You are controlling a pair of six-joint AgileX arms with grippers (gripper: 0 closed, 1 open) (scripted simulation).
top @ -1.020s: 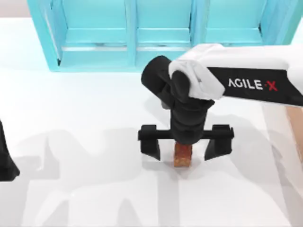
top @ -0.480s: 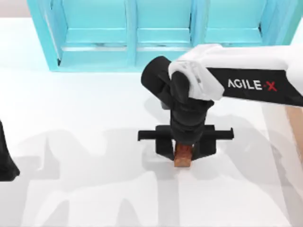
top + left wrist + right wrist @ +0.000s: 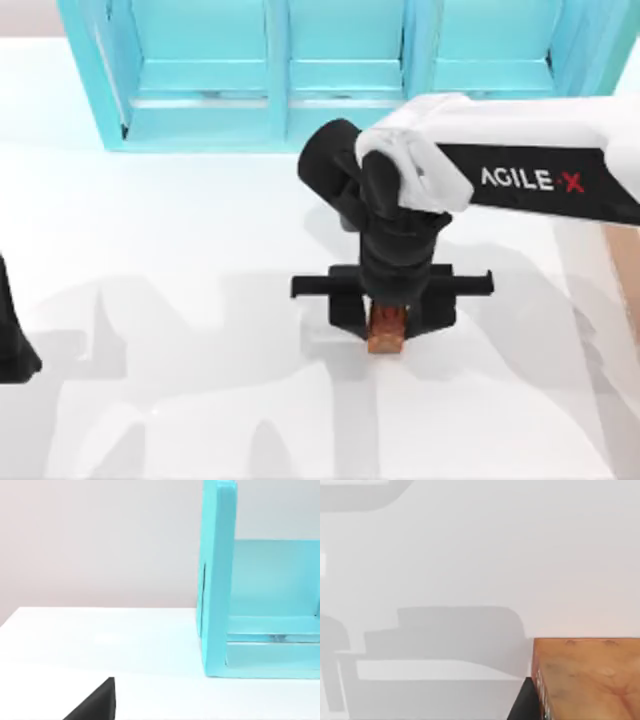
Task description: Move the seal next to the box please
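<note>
Right gripper (image 3: 388, 318) is clamped on the seal (image 3: 387, 333), fingers tight against both sides, out in front of the turquoise shelf unit (image 3: 330, 70). Grasp looks done; lift + carry not yet. The box (image 3: 626, 262) is just a tan sliver well right of the seal. Left arm parked far left of the shelf.

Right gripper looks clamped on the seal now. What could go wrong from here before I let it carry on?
1. The right gripper grips the seal near its top; the small glossy block could slip or tip on lifting.
2. The box shows as a sliver at the table's right edge, so placement beside it is hard to judge.
3. The turquoise shelf unit stands close behind the arm.
</note>
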